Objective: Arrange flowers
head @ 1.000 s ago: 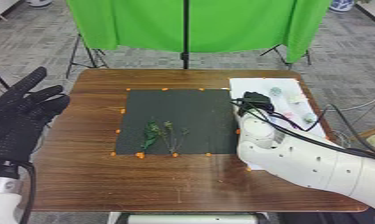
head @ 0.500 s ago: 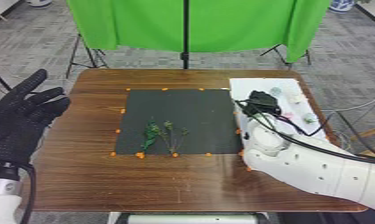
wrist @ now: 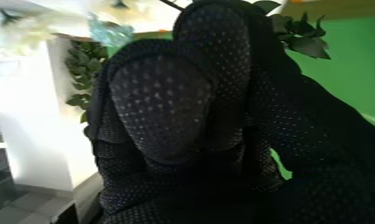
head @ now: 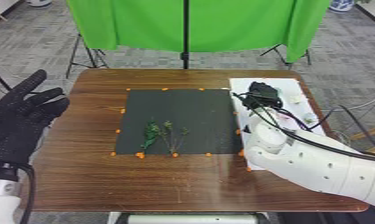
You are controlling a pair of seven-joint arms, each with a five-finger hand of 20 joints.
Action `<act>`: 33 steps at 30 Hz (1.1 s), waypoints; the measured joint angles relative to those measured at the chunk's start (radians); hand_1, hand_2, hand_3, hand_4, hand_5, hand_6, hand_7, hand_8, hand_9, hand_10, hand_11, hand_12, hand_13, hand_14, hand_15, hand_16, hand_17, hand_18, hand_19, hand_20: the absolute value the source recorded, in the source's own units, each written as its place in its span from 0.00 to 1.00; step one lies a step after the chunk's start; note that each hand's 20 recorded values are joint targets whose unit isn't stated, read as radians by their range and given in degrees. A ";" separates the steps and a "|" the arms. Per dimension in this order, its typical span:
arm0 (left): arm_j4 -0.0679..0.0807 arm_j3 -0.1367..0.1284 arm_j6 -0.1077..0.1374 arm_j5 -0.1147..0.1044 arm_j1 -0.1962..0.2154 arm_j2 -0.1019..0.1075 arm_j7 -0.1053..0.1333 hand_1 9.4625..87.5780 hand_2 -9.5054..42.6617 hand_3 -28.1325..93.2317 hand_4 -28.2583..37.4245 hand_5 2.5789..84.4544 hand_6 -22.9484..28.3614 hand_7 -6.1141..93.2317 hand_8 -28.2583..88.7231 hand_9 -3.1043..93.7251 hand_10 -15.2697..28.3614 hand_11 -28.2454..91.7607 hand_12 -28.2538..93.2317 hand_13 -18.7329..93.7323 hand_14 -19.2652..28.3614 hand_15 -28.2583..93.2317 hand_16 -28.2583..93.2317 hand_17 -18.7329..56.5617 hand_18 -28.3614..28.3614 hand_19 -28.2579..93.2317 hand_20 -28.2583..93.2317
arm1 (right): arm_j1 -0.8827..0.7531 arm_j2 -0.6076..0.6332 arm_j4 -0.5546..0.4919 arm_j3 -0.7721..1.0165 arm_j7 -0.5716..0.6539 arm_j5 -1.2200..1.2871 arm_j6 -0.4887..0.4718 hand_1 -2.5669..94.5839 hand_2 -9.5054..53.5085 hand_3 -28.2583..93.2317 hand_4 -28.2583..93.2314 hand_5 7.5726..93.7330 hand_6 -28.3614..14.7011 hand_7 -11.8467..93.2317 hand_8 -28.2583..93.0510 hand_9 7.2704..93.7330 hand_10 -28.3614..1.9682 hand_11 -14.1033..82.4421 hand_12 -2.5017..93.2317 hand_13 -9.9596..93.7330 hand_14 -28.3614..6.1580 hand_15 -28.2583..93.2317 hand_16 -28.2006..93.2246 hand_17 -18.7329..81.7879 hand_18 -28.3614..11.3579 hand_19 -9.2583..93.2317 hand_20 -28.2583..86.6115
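You get a bright, evenly lit head view, soft light, exact source unclear. White sheet (head: 244, 84) brightest; black mat (head: 175, 107) dark, little tonal variation. Tabletop (head: 77, 175) mid-toned. You can see shading in the folds of the green curtain (head: 139, 25). Your right hand (head: 262, 94) is a dark patch, detail lost. Your right wrist view is high contrast: glare washes out the pale flowers (wrist: 25, 37) and white surface (wrist: 37, 115); your right hand (wrist: 166, 100) is heavily shadowed, glove weave faintly lit.
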 measured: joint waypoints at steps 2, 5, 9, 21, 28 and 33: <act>-0.002 -0.003 0.001 0.001 0.000 -0.001 -0.002 0.16 0.33 0.87 0.07 0.37 0.60 0.23 0.15 0.38 0.83 0.49 0.34 0.40 1.00 0.74 0.14 0.17 0.97 0.72 0.46 | -0.011 0.001 -0.029 0.031 -0.008 0.000 -0.012 0.57 0.00 0.85 0.01 0.96 0.62 0.30 0.32 1.00 0.62 0.53 0.20 1.00 0.73 0.70 0.41 0.68 0.22 1.00 0.34; -0.005 -0.007 0.002 0.002 0.002 -0.002 -0.007 0.17 0.33 0.87 0.07 0.37 0.60 0.23 0.15 0.38 0.84 0.49 0.34 0.40 1.00 0.74 0.14 0.17 0.97 0.72 0.46 | -0.060 -0.003 -0.091 0.128 -0.021 0.003 -0.070 0.58 0.00 0.84 0.01 0.96 0.62 0.29 0.32 1.00 0.61 0.54 0.19 1.00 0.73 0.70 0.41 0.67 0.21 1.00 0.35; -0.010 -0.011 0.005 0.003 0.006 -0.002 -0.010 0.17 0.33 0.87 0.08 0.37 0.60 0.23 0.15 0.38 0.84 0.49 0.34 0.40 1.00 0.74 0.14 0.17 0.97 0.72 0.46 | -0.118 -0.018 -0.172 0.205 -0.033 0.002 -0.172 0.58 0.00 0.84 0.01 0.96 0.62 0.29 0.32 1.00 0.61 0.54 0.19 1.00 0.73 0.70 0.41 0.67 0.20 1.00 0.35; -0.016 -0.024 0.010 0.009 0.012 -0.002 -0.032 0.17 0.32 0.87 0.08 0.36 0.60 0.23 0.15 0.38 0.84 0.49 0.34 0.40 1.00 0.74 0.14 0.17 0.97 0.72 0.46 | -0.280 -0.138 -0.228 0.243 -0.033 0.001 -0.310 0.57 0.00 0.83 0.02 0.96 0.60 0.28 0.33 1.00 0.62 0.54 0.19 1.00 0.72 0.71 0.41 0.67 0.19 1.00 0.36; -0.015 -0.024 0.011 0.011 0.011 -0.001 -0.034 0.17 0.32 0.87 0.08 0.36 0.60 0.23 0.15 0.38 0.83 0.49 0.34 0.40 1.00 0.74 0.14 0.17 0.96 0.72 0.46 | -0.285 -0.146 -0.236 0.214 -0.010 0.000 -0.334 0.56 0.00 0.81 0.03 0.97 0.60 0.29 0.33 1.00 0.62 0.56 0.20 1.00 0.72 0.72 0.41 0.68 0.18 1.00 0.37; -0.015 -0.024 0.010 0.012 0.010 0.000 -0.039 0.17 0.32 0.87 0.09 0.36 0.60 0.23 0.15 0.38 0.83 0.49 0.34 0.40 1.00 0.74 0.14 0.17 0.96 0.72 0.46 | -0.266 -0.157 -0.224 0.192 0.036 -0.008 -0.340 0.56 0.00 0.80 0.03 0.98 0.61 0.30 0.34 1.00 0.64 0.61 0.18 1.00 0.73 0.75 0.40 0.70 0.18 1.00 0.39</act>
